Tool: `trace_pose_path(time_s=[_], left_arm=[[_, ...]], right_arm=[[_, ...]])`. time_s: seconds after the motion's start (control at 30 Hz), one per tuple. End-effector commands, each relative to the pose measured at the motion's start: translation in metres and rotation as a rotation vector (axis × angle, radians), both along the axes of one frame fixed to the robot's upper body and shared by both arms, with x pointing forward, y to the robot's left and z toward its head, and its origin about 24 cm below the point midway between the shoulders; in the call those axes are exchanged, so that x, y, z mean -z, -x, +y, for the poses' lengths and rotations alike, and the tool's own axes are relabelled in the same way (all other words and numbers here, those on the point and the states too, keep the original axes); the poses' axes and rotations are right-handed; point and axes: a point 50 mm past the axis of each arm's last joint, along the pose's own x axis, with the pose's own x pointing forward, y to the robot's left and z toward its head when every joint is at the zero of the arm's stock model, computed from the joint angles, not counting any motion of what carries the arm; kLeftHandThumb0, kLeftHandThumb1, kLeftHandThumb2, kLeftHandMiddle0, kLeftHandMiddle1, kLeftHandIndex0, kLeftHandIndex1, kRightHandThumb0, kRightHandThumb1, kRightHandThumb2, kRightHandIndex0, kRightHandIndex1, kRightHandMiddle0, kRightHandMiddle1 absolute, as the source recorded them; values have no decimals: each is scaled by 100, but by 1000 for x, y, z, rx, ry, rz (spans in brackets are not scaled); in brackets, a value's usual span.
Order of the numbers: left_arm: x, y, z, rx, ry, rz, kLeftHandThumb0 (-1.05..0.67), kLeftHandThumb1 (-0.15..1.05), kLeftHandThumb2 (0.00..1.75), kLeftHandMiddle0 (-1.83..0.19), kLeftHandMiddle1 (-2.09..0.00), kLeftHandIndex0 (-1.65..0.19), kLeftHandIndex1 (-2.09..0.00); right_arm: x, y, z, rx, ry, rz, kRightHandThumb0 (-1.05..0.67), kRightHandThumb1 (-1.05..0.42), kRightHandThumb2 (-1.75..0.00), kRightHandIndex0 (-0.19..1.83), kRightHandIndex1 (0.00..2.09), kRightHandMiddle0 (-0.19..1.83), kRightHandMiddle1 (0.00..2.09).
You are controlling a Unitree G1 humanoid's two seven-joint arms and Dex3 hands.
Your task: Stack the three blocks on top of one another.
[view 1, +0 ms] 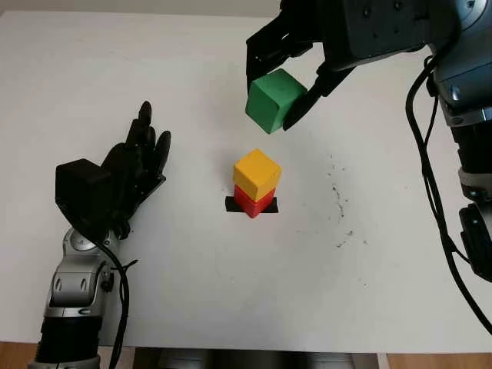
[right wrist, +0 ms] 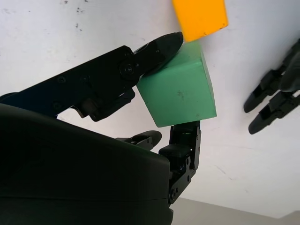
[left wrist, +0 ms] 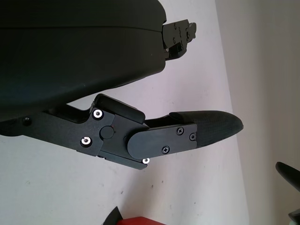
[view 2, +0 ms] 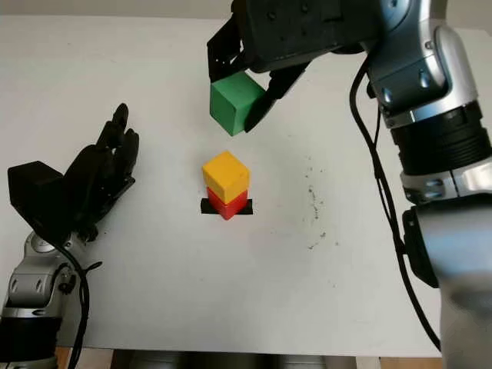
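Note:
A yellow block (view 1: 257, 173) sits on a red block (view 1: 254, 203), which stands on a black mark (view 1: 251, 205) in the middle of the white table (view 1: 192, 284). My right hand (view 1: 286, 69) is shut on a green block (view 1: 274, 100) and holds it in the air, above and slightly behind the two-block stack. In the right wrist view, black fingers (right wrist: 154, 49) pinch the green block (right wrist: 180, 91) with the yellow block (right wrist: 200, 18) beyond it. My left hand (view 1: 127, 173) is open at the left, well apart from the stack.
Faint dark scuff marks (view 1: 338, 200) dot the table to the right of the stack. The right arm's cable (view 1: 430, 184) hangs along the right side.

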Motion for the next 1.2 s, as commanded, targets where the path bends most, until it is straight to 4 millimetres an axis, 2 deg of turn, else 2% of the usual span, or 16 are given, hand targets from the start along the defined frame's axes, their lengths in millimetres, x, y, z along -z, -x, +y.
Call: trace_pose_path(time_s=[0.0, 0.3, 0.6, 1.17], left_arm=[[2, 4, 3, -11, -1, 4, -76, 105, 58, 19, 0, 19, 0], [1, 6, 4, -18, 5, -1, -76, 105, 58, 19, 0, 19, 0], [1, 6, 4, -18, 10, -5, -76, 105, 56, 19, 0, 19, 0], [0, 7, 3, -12, -4, 1, -76, 105, 59, 19, 0, 19, 0]], right_arm=[[-1, 4, 3, -22, -19, -9, -49, -90, -6, 45, 6, 39, 157], [13, 13, 14, -44, -3, 33, -47, -90, -6, 42, 4, 37, 156], [23, 17, 15, -65, 26, 43, -45, -89, -5, 42, 5, 41, 154], [30, 17, 14, -31, 54, 95, -46, -87, -5, 42, 5, 43, 152]])
